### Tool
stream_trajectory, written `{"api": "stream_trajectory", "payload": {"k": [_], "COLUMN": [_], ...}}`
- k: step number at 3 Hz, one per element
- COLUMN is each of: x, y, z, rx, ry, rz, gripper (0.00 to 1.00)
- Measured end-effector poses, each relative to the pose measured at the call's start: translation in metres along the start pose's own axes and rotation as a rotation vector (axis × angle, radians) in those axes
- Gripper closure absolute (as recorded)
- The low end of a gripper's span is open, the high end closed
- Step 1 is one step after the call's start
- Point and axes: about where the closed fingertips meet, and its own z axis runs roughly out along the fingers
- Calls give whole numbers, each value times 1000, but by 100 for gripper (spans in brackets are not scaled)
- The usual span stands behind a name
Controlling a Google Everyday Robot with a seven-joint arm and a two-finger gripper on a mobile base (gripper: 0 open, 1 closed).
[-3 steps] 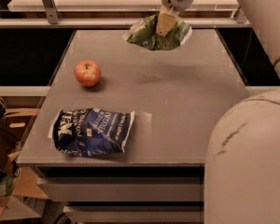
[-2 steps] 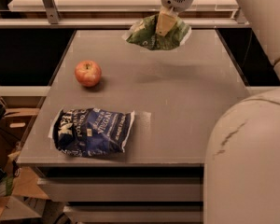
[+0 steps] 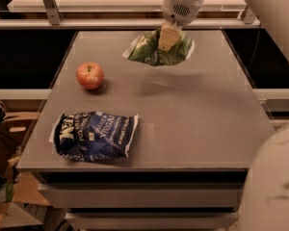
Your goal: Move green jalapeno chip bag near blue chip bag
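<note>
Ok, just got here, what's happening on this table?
The gripper is shut on the green bag, holding it up over the far side of the table. The blue bag lies flat near the front left, well apart from it. An apple sits on the left between them.

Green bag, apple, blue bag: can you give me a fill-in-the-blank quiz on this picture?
1. Over the far side of the table, the green bag hangs off the surface, pinched by the fingers of the ___.
2. The apple is ___.
3. The blue bag has ___ lettering.
Missing words: gripper; red; white.
</note>
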Motion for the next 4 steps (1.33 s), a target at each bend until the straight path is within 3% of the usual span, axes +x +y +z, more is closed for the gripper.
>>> {"api": "stream_trajectory", "payload": {"k": [2,4], "x": [-11,-34], "y": [81,137], "z": [3,14], "rx": [-89,-174], "ry": [-17,-49], "rz": [-67,-112], "gripper": [100,100]}}
